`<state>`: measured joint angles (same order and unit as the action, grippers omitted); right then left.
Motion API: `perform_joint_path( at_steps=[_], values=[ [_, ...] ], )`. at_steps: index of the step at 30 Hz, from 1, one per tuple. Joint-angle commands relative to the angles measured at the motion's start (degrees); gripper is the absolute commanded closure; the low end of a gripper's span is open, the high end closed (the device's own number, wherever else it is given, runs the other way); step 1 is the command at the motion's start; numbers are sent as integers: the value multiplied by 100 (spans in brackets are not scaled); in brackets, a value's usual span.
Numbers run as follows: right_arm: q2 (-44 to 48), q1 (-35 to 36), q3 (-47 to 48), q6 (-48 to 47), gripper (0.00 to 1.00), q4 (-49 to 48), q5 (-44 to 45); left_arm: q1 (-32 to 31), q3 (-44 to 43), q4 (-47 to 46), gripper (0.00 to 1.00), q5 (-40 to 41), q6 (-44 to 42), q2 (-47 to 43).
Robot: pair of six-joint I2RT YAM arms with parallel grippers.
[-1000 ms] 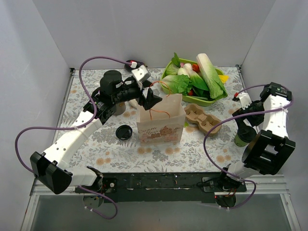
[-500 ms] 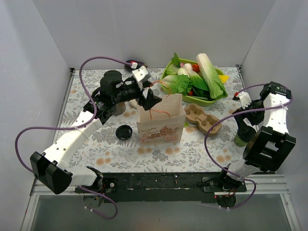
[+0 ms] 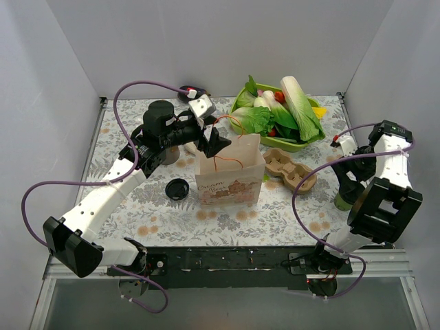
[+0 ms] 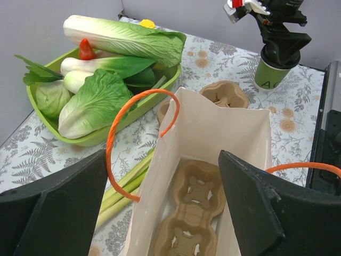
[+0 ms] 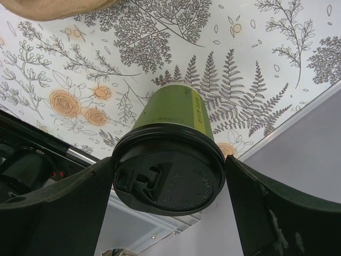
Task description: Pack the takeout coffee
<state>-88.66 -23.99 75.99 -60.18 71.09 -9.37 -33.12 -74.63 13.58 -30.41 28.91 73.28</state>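
top: overhead, wide | wrists: close, oblique | shared: green cup (image 4: 270,74)

One green cup (image 5: 178,120) with one black lid on it stands on the desk (image 3: 275,213). One paper bag (image 3: 230,175) holds one cup carrier (image 4: 189,213); a second carrier (image 3: 292,170) lies outside. One loose lid (image 3: 178,188), one tray of vegetables (image 3: 278,113), two arms.

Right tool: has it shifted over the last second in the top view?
Yes. The right tool and its wrist have moved slightly downward, staying over the small green paper coffee cup with a black lid beside the brown moulded-pulp cup carrier.
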Motion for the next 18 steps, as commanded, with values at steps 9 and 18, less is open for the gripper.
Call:
perform_joint_path(
  at_steps=[9, 18],
  values=[
    [69, -27, -172, 339, 21, 98, -144, 17, -166, 92, 17, 36, -96, -121],
    [-477, -27, 452, 2256, 35, 292, -786, 25, -236, 144, 17, 18, -104, -59]
  ],
)
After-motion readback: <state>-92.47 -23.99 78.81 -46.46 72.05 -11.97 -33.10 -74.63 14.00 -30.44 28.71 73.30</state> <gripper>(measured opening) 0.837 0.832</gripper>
